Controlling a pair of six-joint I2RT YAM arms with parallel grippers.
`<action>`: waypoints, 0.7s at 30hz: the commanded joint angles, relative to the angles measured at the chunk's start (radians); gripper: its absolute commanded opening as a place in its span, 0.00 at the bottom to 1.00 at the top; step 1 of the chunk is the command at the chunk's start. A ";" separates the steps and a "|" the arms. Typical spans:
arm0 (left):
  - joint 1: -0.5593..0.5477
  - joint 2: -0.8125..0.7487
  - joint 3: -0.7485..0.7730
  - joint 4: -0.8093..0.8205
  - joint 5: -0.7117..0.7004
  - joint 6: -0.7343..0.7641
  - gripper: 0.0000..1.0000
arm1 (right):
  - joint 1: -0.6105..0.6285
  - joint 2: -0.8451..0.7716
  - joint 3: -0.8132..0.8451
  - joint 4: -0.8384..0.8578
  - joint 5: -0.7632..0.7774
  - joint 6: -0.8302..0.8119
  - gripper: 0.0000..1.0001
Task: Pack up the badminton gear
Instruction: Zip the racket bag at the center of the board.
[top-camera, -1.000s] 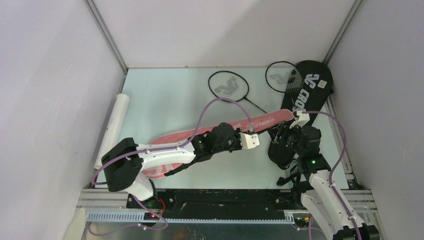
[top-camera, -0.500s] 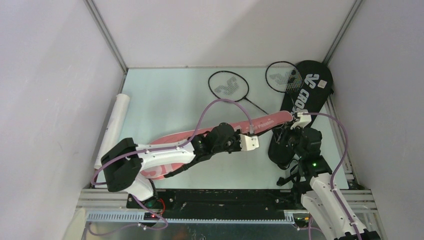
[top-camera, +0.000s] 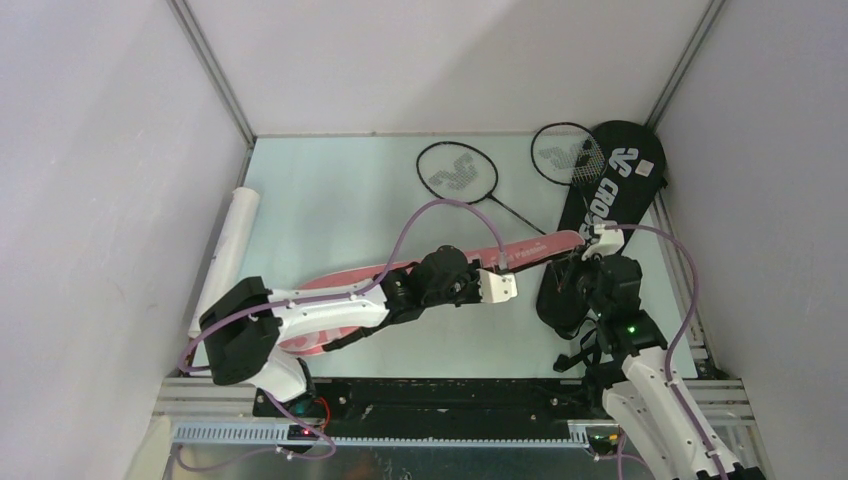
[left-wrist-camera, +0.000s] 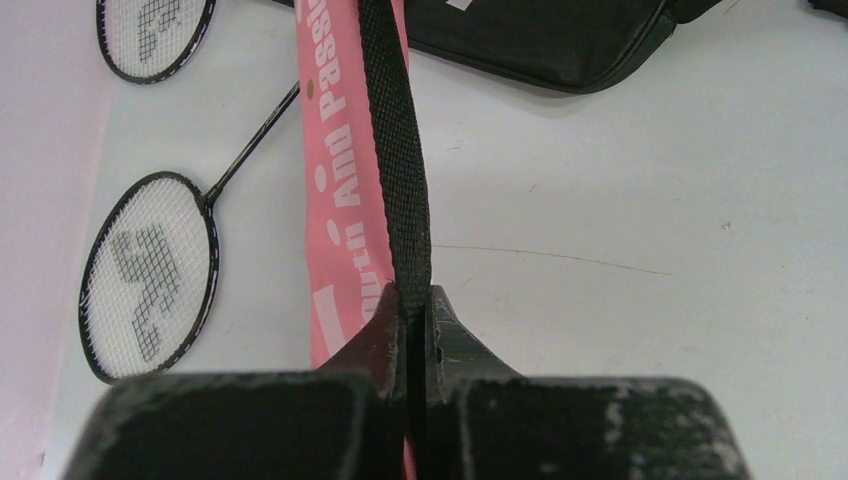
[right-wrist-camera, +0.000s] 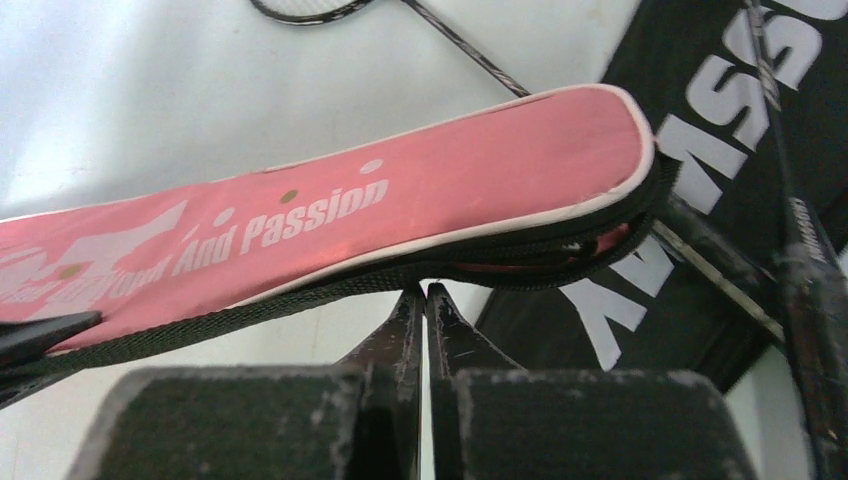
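The pink bag (top-camera: 340, 300) lies slanted across the table, its narrow end (right-wrist-camera: 560, 140) raised over the black "CROSSWAY" bag (top-camera: 603, 195). My left gripper (left-wrist-camera: 418, 300) is shut on the pink bag's black strap (left-wrist-camera: 395, 150), which runs taut away from the jaws. My right gripper (right-wrist-camera: 425, 292) is shut, its tips pressed up against the black zip edge under the pink bag's narrow end; nothing shows between the jaws. Two black rackets (top-camera: 457, 172) (top-camera: 565, 155) lie at the back, one head resting on the black bag. No shuttlecocks or pink rackets are in view.
A long white tube (top-camera: 228, 255) lies along the left wall. Grey walls close the table in on the left, back and right. A black racket shaft (right-wrist-camera: 790, 200) crosses the black bag close to my right gripper.
My right gripper has gone from half open to shut under the pink bag's narrow end. That end has sunk slightly toward me. The left gripper keeps its hold on the strap.
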 joint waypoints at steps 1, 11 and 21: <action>0.020 -0.077 -0.002 -0.062 -0.017 0.087 0.00 | -0.015 0.030 0.122 -0.173 0.405 -0.039 0.00; 0.081 -0.227 -0.127 -0.117 -0.052 0.238 0.00 | -0.215 0.320 0.264 -0.254 0.635 -0.106 0.00; 0.166 -0.269 -0.147 -0.142 -0.014 0.250 0.00 | -0.090 0.288 0.301 -0.196 0.118 -0.286 0.12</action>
